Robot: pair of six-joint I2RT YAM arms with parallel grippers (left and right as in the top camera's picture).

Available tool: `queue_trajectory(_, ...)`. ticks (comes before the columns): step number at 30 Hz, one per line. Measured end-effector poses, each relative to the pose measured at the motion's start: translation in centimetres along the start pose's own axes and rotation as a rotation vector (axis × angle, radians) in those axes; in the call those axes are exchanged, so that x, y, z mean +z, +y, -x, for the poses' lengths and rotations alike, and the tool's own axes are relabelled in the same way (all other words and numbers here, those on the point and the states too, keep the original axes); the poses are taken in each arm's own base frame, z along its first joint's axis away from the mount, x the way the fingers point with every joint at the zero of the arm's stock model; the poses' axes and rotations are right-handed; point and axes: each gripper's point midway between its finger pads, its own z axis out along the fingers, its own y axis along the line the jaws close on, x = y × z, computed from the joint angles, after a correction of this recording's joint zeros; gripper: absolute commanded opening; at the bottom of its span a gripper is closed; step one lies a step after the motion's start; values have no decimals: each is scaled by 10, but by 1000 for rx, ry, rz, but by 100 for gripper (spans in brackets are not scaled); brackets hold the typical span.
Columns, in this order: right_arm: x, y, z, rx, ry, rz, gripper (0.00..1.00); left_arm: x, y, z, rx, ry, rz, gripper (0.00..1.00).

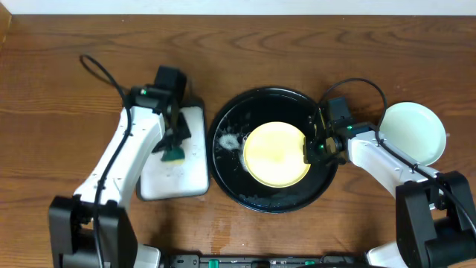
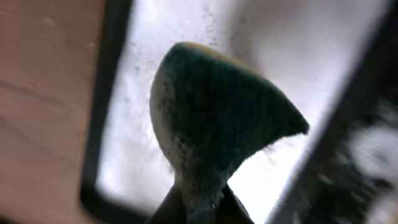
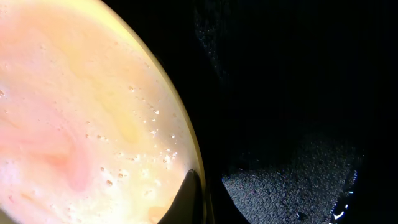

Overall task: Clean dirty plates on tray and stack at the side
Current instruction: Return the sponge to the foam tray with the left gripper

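Left pincer (image 1: 172, 143) clenching one sponge (image 2: 217, 124), right pincer (image 1: 312, 147) clenching one yellow plate (image 1: 275, 154), one mint plate (image 1: 413, 132)

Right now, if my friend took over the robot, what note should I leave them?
Left end effector: shut on the green-and-yellow sponge, above the small rectangular white tray.
Right end effector: shut on the right rim of the round yellow plate; one finger shows on each side.
The yellow plate lies on the large glossy black round tray, wet, with a pink smear.
A pale mint green round plate sits on the wooden table at the right, off the tray.
Done: mint plate aside. Left: put the sponge down on the white tray, then stack the yellow plate on the mint one.
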Motion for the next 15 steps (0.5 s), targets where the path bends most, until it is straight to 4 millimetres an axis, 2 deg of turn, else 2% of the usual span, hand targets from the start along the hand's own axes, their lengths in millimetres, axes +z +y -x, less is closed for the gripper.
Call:
queue_trajectory(1, 0, 0, 0, 0, 0, 1, 1, 12, 3, -4, -5, 14, -4, 17)
queue_trajectory(2, 0, 0, 0, 0, 0, 1, 1, 22, 7, -10, -7, 40, -2, 26)
queue_trajectory(3, 0, 0, 0, 0, 0, 2, 1, 28, 11, -15, -10, 65, 0, 29)
queue_trajectory(6, 0, 1, 0, -8, -1, 4, 1, 29, 13, -16, -33, 93, -32, 39)
queue_trajectory(10, 0, 1, 2, -38, -10, 6, 1, 13, 8, -11, -55, 99, -114, 54)
queue_trajectory(15, -3, 2, 2, -58, 3, 3, 1, -37, 1, 2, -51, -15, -241, 67)
